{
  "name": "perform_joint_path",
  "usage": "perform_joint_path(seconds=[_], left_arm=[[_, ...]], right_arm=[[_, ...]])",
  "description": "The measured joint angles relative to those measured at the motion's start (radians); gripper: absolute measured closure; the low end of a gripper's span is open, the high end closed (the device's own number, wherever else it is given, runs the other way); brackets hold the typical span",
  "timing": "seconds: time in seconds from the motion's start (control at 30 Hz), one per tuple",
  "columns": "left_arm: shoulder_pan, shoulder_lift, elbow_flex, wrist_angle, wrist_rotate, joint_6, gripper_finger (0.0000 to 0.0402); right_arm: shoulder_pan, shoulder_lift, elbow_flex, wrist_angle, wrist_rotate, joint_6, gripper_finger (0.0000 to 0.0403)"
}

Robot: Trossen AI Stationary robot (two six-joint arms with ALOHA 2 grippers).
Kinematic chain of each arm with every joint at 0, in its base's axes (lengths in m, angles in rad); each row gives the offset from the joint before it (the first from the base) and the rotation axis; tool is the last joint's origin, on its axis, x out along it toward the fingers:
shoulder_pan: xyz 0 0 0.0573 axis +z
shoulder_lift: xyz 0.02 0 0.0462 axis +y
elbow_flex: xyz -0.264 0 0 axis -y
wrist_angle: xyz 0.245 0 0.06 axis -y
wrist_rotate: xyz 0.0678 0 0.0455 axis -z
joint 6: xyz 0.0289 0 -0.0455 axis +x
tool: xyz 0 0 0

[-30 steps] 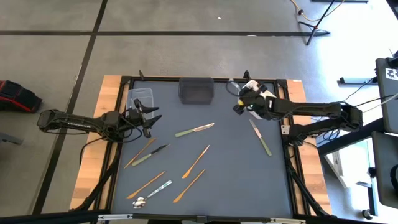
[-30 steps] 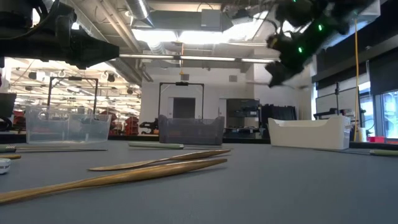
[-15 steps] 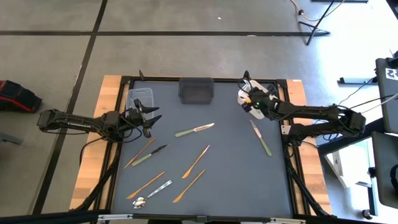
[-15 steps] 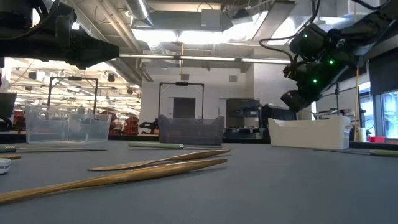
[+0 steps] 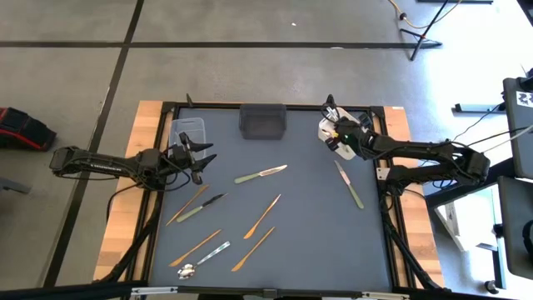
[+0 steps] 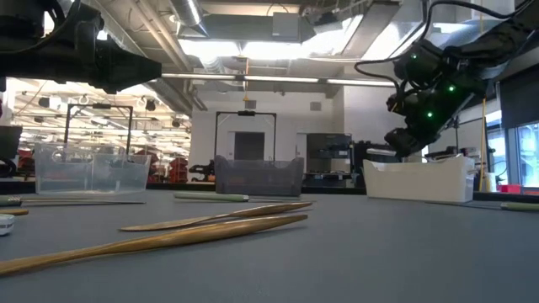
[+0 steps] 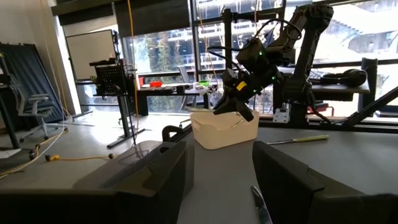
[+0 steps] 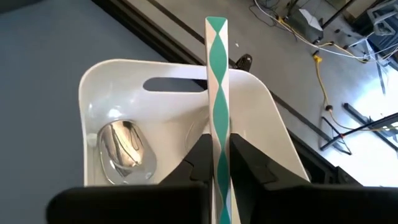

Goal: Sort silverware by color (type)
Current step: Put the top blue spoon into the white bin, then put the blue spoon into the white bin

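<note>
Right gripper (image 8: 216,165) poised over the white tub (image 8: 99,81) at upper right of the high view, fingers pinched on a green-patterned handle (image 8: 217,93), apparently held there for release. Its long axis runs straight out from the fingers, across the tub. A silver spoon (image 8: 122,143) lies inside. Left gripper (image 5: 196,156) waits, fingers spread, at mid-left.

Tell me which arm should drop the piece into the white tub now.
The right. Its gripper is shut on the green-and-white patterned utensil handle, directly above the white rectangular tub holding a shiny silver spoon. The left gripper waits across the table, open, holding nothing.
</note>
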Motion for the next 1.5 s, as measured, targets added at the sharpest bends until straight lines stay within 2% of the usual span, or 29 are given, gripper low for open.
perform_joint_path(seconds=[0.1,0.2,0.3,0.37,0.47,0.6,0.83,1.0,1.13,1.3,1.5], left_arm=[[0.000,0.000,0.000,0.000,0.000,-0.004,0.0223],[0.000,0.000,0.000,-0.006,0.000,-0.017,0.0223],[0.000,0.000,0.000,-0.008,0.000,-0.018,0.0223],[0.000,0.000,0.000,-0.009,0.000,-0.018,0.0223],[0.000,0.000,0.000,-0.011,0.001,-0.019,0.0223],[0.000,0.000,0.000,-0.011,0.047,-0.021,0.0223],[0.000,0.000,0.000,-0.012,0.085,-0.028,0.0223],[0.000,0.028,0.000,-0.009,0.172,-0.004,0.0223],[-0.014,0.086,0.025,-0.021,0.200,-0.012,0.0223],[-0.084,0.218,0.111,-0.035,0.215,-0.061,0.0223],[-0.222,0.384,0.290,-0.305,0.142,-0.187,0.0223]], right_arm=[[0.000,-0.001,0.012,-0.027,0.004,-0.005,0.0338],[0.001,-0.010,0.080,-0.125,-0.010,-0.003,0.0305],[0.023,-0.012,0.165,-0.226,-0.103,0.059,0.0284],[0.065,-0.013,0.205,-0.220,-0.181,0.086,0.0277],[0.166,-0.013,0.228,-0.120,-0.280,0.084,0.0275],[0.313,0.002,0.216,0.109,-0.335,0.043,0.0274],[0.477,0.113,0.212,0.319,-0.333,0.034,0.0274],[0.551,0.254,0.212,0.451,-0.334,0.010,0.0274],[0.601,0.343,0.221,0.477,-0.334,0.005,0.0274],[0.666,0.408,0.245,0.478,-0.334,-0.049,0.0274],[0.703,0.427,0.262,0.493,-0.335,-0.143,0.0274]])
